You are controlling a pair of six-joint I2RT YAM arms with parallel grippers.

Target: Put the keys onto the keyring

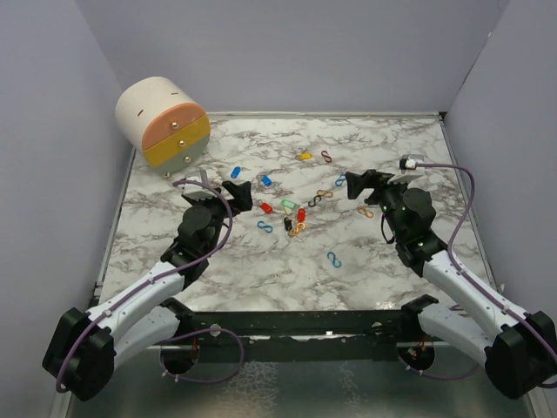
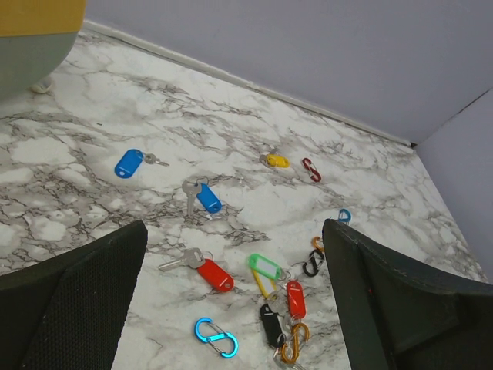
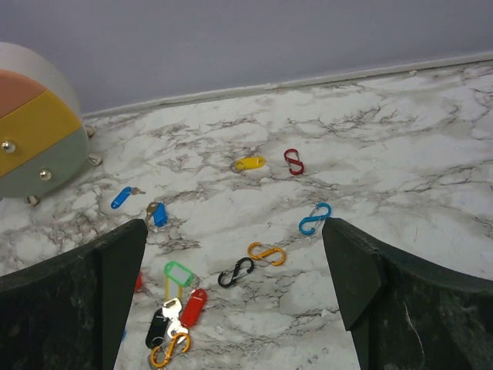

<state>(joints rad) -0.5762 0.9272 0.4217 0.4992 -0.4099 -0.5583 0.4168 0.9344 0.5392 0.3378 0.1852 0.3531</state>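
Note:
The keys lie scattered mid-table. A cluster of a green tag (image 2: 266, 267), a yellow tag beneath it, a red tag (image 2: 295, 298) and a black tag (image 2: 270, 324) hangs together at an orange S-clip keyring (image 2: 295, 341). Loose keys lie apart: a red-tagged one (image 2: 213, 274), two blue-tagged ones (image 2: 129, 163) (image 2: 208, 198) and a yellow-tagged one (image 2: 276, 160). My left gripper (image 1: 237, 192) hovers open just left of the cluster. My right gripper (image 1: 362, 184) hovers open to its right. In the right wrist view the same cluster (image 3: 176, 316) lies low on the left. Neither gripper holds anything.
Spare S-clips lie around: blue (image 2: 216, 338), black (image 3: 236, 271), orange (image 3: 266, 253), blue (image 3: 315, 219), red (image 3: 293, 161), another blue (image 1: 334, 259). A small round drawer chest (image 1: 164, 120) stands at the back left. Grey walls close in the marble table (image 1: 418, 157).

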